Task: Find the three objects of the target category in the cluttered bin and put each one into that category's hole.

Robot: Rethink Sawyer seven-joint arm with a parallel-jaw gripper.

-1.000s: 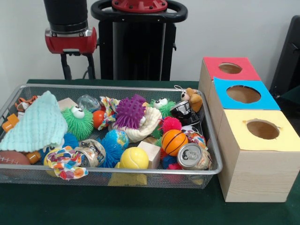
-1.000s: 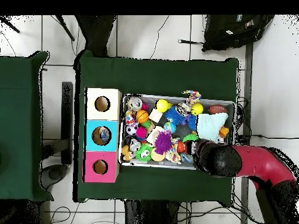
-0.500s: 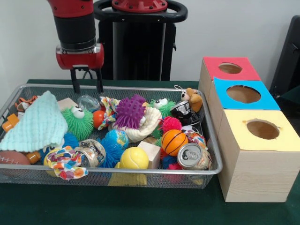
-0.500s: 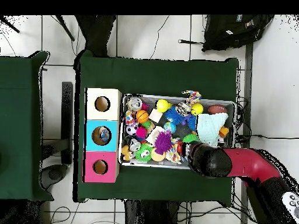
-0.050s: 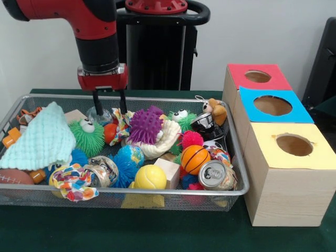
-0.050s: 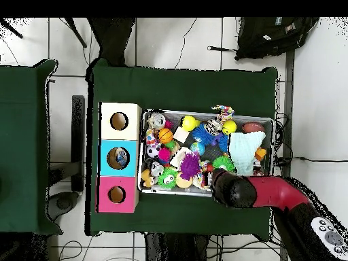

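The wire-mesh bin (image 5: 239, 173) holds the whole search: a crushed drink can (image 5: 216, 175) lies in its nearest corner beside the yellow-topped box (image 5: 292, 176), with a yellow tennis ball (image 5: 150, 177), a wooden block (image 5: 169, 172) and a small basketball (image 5: 195, 158) along the front. Further in sit a globe ball (image 5: 129, 156), a mint-green cloth (image 5: 38, 139) draped over the side away from the boxes, a green spiky toy with eyes (image 5: 86, 136) and a purple spiky ball (image 5: 146, 125). Towards the back, the Sawyer gripper (image 5: 109, 104) has its two fingers spread fully, empty, one over a patterned cloth and the other over what appears to be a clear crumpled plastic object (image 5: 100, 114), though its outline is hard to read among the clutter. To the side stand the blue-topped box (image 5: 270, 109) and, furthest, the red-topped box (image 5: 256, 76), each with a round hole. In the overhead view the arm's wrist covers the gripper at the bin's edge nearest the robot. Judged from this, the step in hand is a descent to grasp at the back row; it would go best with the fingers first moved off the cloth, then lowered straight down so that both clear the orange ball (image 5: 109, 133) and the patterned cloth (image 5: 121, 122) just beside them, closing only once they bracket the one item, since a slanted approach could drag neighbours along or pinch the fabric.
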